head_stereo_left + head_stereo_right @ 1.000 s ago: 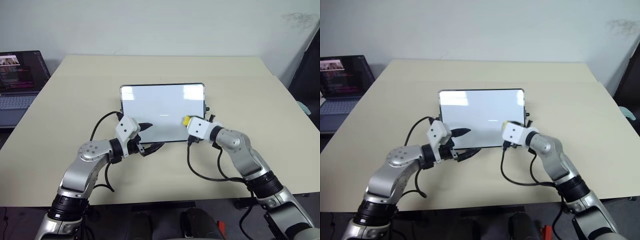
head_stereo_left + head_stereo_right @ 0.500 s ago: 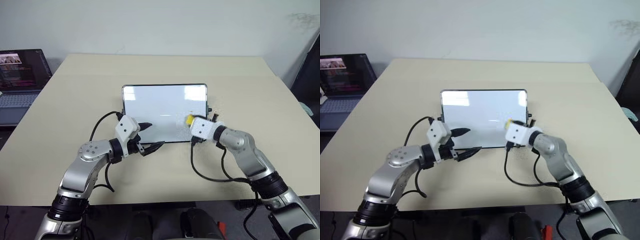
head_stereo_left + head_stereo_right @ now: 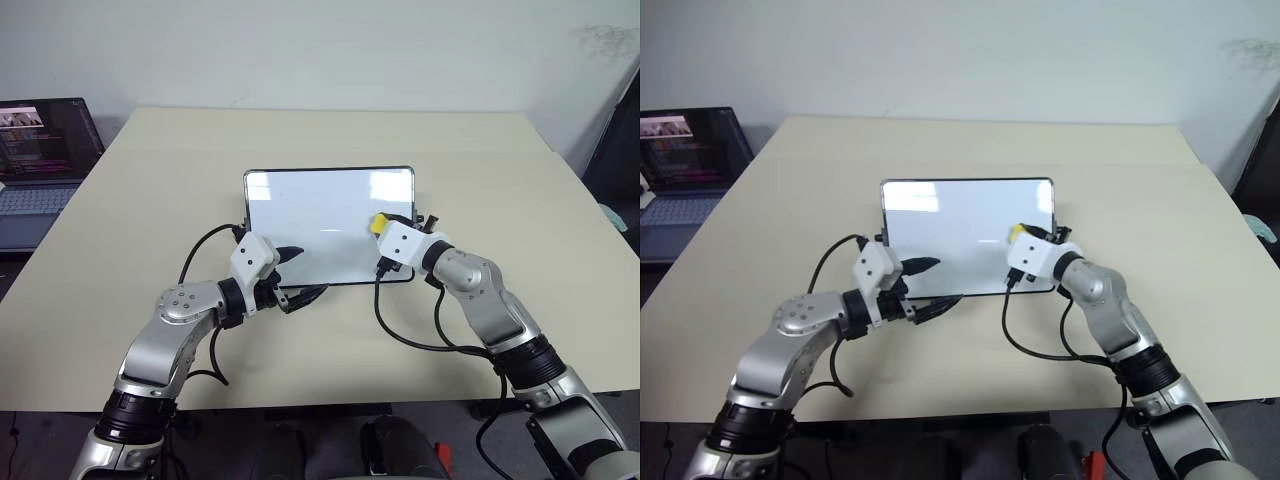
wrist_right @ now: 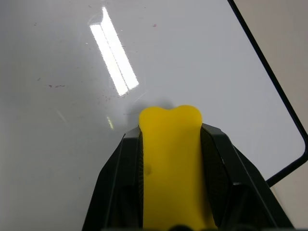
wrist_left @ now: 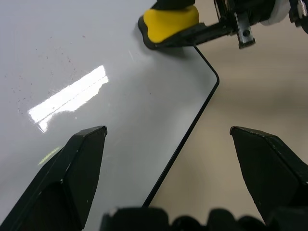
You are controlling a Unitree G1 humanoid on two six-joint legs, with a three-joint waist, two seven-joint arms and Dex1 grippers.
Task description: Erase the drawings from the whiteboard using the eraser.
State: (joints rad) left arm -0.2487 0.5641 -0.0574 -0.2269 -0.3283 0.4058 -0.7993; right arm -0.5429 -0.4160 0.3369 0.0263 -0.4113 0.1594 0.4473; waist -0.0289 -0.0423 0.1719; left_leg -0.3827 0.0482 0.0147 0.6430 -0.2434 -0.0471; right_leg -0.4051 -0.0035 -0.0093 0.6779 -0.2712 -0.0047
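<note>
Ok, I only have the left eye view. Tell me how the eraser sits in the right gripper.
Observer: The right wrist view shows the eraser clamped between both fingers of the right gripper, its tip on the whiteboard.
Operator: Now check the board for red marks.
Observer: No drawings there, just faint dark specks beside the glare.
Operator: Give me the left gripper.
Observer: In the left wrist view the left gripper is open and holds nothing, one finger over the board, the other over the table.

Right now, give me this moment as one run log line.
right pincer: shut on eraser, pressed on whiteboard | left pincer: open, at board's near edge | drawings: only faint specks
</note>
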